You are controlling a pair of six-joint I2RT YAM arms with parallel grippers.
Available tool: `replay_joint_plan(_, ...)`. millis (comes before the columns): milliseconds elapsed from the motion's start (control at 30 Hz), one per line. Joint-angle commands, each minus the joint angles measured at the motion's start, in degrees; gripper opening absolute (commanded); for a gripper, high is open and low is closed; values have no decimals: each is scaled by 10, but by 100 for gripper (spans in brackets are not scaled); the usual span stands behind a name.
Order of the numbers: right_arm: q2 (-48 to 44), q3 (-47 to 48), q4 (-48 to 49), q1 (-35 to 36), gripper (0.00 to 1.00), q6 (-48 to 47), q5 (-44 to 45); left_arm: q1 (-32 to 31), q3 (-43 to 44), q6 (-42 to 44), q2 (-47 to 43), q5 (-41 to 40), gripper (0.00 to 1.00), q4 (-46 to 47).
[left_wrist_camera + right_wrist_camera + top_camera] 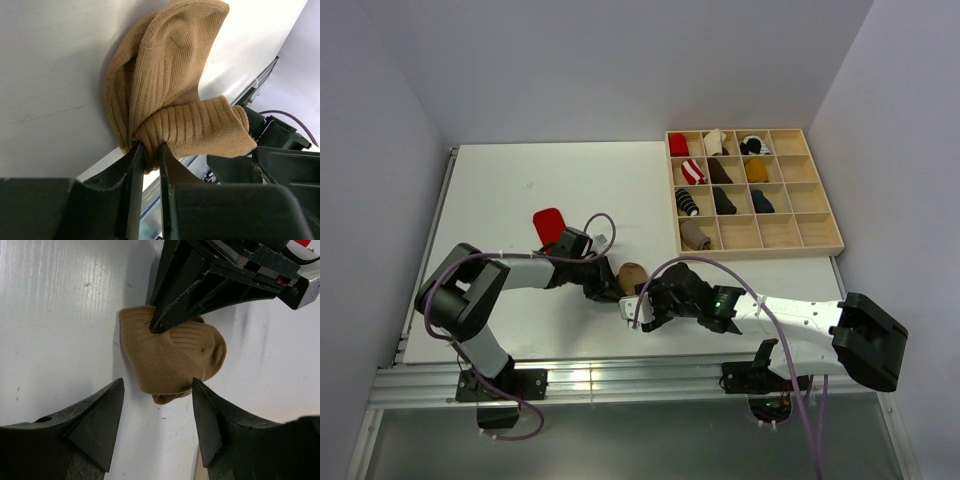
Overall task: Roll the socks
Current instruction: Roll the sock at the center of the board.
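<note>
On the smooth white table (520, 200), left gripper (149, 150) pinches a ribbed tan sock (170, 75).

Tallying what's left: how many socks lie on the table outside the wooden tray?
2. The tan sock, pinched by the left gripper, lies near the right gripper; the red sock lies farther back, left. More may be hidden.

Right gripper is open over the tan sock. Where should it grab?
Probably the free rounded end of the tan sock, coming down from above: it bulges between the right gripper's open fingers, while the left gripper pinches the opposite fold.
</note>
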Motion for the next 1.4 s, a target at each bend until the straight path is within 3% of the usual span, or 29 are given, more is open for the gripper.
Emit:
replay_joint_plan(0,-9,17,14,5,64,-7,6,7,-19,53,33,-99,0,-98)
replay_joint_plan(167,-7,57,-54,6,64,6,-30,9,-15,57,38,-98,0,-102)
replay_joint_plan(533,19,81,-96,14,65,-11,-44,10,-6,65,43,-99,0,-113)
replay_joint_plan(1133,164,92,-24,-8,63,-38,-12,13,6,85,47,-92,0,-125)
replay_joint_plan(1300,196,138,-70,-41,61,-34,-23,18,21,100,46,-90,0,-141)
replay_joint_plan(1367,218,183,-138,-51,59,-29,-51,20,39,107,43,-94,0,-159)
